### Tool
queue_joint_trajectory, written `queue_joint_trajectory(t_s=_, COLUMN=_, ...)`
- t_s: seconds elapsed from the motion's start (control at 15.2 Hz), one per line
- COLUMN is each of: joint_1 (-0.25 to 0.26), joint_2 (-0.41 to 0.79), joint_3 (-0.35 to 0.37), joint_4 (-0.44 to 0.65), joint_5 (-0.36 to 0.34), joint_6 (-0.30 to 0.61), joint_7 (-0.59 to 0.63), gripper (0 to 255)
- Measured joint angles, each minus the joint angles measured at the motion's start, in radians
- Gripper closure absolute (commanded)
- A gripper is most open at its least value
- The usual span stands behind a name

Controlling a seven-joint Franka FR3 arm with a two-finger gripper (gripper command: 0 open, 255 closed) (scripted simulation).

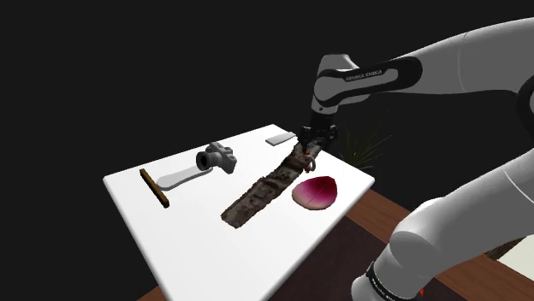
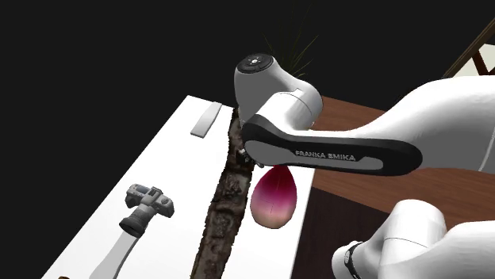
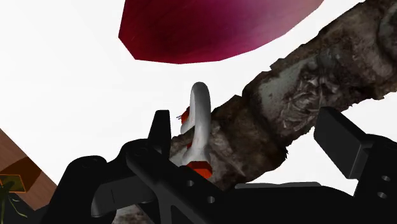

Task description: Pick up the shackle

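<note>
arm [image 1: 462, 68]: white with dark joints, reaching across to the far end of the table with its wrist bent downward.
surface [image 1: 171, 239]: a white tabletop with a black area behind it; a plant [image 1: 364, 145] shows past its far corner.
log [image 1: 261, 192]: a long, rough brown piece lying slantwise across the middle of the surface, its far end under the hand.
dish [image 1: 315, 192]: pink-purple and petal-shaped, just beside the log's far half.
tool [image 1: 175, 179]: a white handle with a brown crossbar, well apart from the log.
camera [image 1: 218, 158]: small and grey, sitting at the tool's handle end.
slab [image 1: 280, 138]: a flat white strip near the far edge.
hand [image 1: 308, 152]: low over the log's far end, its fingers [image 3: 160, 130] standing apart and clasping nothing.
shackle [image 3: 198, 121]: a pale metal loop with red-orange bits, leaning against the log's end on the dish side. It sits between the fingers, much closer to one of them; whether that one touches it I cannot tell.
step: judged to be the final approach, with the hand lined up but no grip taken.
next move: probably centre the loop between the fingers, ease lower and close. The risk is pinching the log along with it.
</note>
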Motion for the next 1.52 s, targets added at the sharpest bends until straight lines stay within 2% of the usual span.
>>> queue_joint_trajectory(t_s=0.26, joint_1=-0.033, joint_2=0.104, joint_3=-0.033, joint_4=0.021, joint_5=-0.009, joint_6=0.094, joint_7=0.019, gripper=0)
queue_joint_trajectory(t_s=0.79, joint_1=-0.039, joint_2=0.171, joint_3=-0.042, joint_4=-0.026, joint_5=-0.009, joint_6=0.211, joint_7=0.025, gripper=0)
queue_joint_trajectory(t_s=0.86, joint_1=-0.039, joint_2=0.174, joint_3=-0.043, joint_4=-0.027, joint_5=-0.009, joint_6=0.215, joint_7=0.024, gripper=255)
queue_joint_trajectory(t_s=1.52, joint_1=-0.039, joint_2=0.177, joint_3=-0.043, joint_4=-0.028, joint_5=-0.009, joint_6=0.220, joint_7=0.024, gripper=255)
